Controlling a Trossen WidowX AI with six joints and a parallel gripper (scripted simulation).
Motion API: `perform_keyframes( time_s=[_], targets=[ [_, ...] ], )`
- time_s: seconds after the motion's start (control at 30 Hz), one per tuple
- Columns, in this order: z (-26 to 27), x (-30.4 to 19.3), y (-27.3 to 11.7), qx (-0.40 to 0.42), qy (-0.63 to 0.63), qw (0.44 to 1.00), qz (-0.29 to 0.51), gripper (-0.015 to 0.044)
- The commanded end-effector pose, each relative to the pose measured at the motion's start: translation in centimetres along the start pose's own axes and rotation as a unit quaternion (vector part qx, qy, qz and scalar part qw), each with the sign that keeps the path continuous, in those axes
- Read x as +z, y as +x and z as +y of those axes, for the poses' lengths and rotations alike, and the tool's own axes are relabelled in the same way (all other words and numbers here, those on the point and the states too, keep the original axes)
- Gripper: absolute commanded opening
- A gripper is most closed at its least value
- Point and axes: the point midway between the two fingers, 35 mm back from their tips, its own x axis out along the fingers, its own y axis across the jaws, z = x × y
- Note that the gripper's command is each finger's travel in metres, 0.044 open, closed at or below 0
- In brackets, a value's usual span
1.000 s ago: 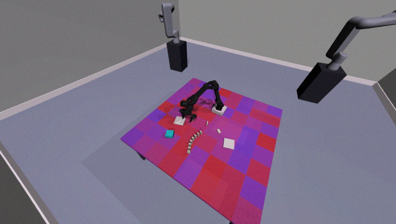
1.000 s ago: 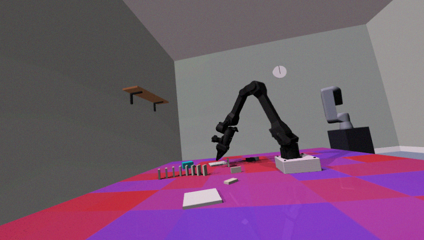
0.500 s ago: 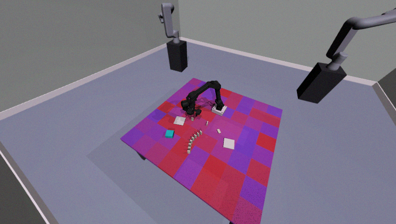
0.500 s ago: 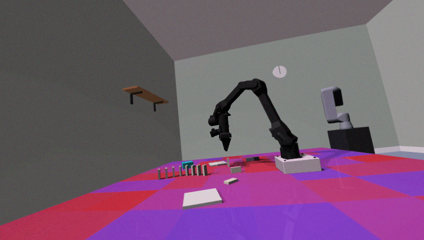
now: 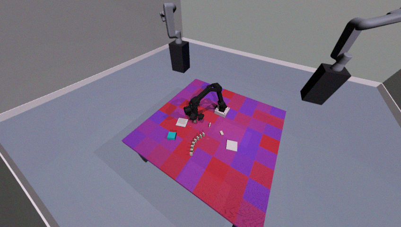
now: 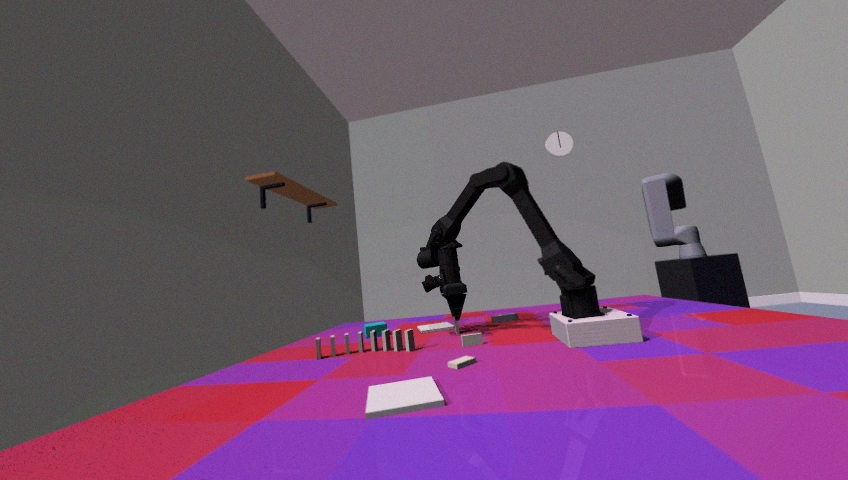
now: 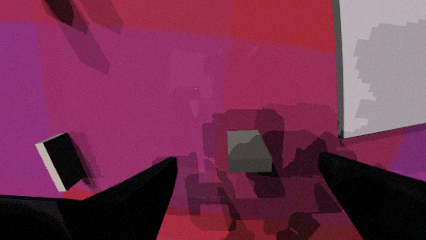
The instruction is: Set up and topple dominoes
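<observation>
Several dominoes [image 5: 191, 153] [image 6: 409, 340] stand in a curved row, evenly spaced. My gripper [image 5: 196, 118] [image 6: 456, 318] [image 7: 247, 161] is open and points down over a lone upright domino [image 5: 194, 121] [image 6: 457, 327] [image 7: 245, 146], away from the row. In the wrist view this domino shows between the spread fingertips, not gripped. A second loose domino [image 5: 209, 124] [image 6: 471, 339] [image 7: 60, 162] rests on its long narrow edge. A third loose domino [image 5: 221, 132] [image 6: 461, 361] lies flat.
A white slab [image 5: 182, 122] [image 6: 435, 327] [image 7: 390, 65] lies close beside the gripper. Another white slab [image 5: 231, 145] [image 6: 404, 397] lies beyond the flat domino. A teal block [image 5: 171, 135] [image 6: 374, 326] sits past the first slab. A dark flat block [image 6: 504, 318] lies behind the gripper.
</observation>
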Motion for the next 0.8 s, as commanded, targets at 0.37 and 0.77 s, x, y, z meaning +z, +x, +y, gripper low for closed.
perform_keyframes(
  time_s=[0.37, 0.77],
  targets=[
    [0.0, -0.1, 2.2, -0.004, -0.001, 1.0, -0.002, 0.044],
    [0.0, -0.1, 2.2, -0.004, -0.001, 1.0, -0.002, 0.0125]
  ],
)
